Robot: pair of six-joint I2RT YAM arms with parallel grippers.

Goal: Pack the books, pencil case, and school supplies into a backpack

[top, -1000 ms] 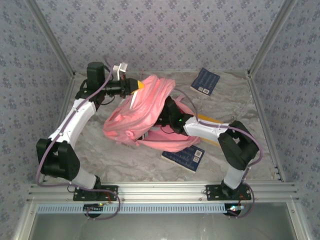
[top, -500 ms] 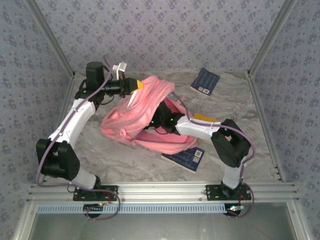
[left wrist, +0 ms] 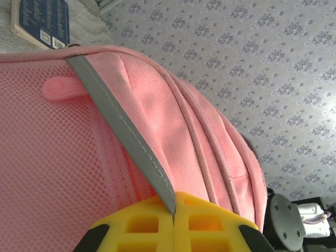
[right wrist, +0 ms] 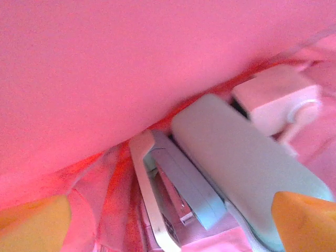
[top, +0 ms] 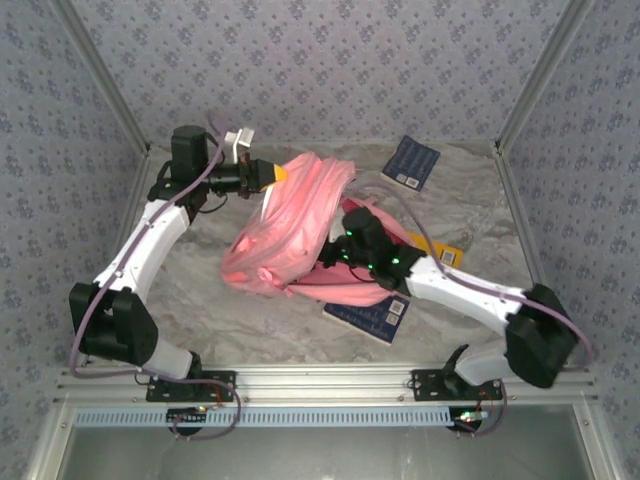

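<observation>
The left tool (left wrist: pixel 173 212) pinches the backpack (top: pixel 290 225) (by its grey trim) at frame centre. The right tool (right wrist: pixel 168 218), spread wide, faces the pencil case (right wrist: pixel 247 168) under pink fabric.

We see the backpack (left wrist: pixel 199 136) in woven pink cloth with a mesh panel (left wrist: pixel 47 173); the pencil case (right wrist: pixel 247 165) looks smooth, matt plastic.

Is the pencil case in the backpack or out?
In: the pencil case lies under the backpack fabric, beside a pink box.
</observation>
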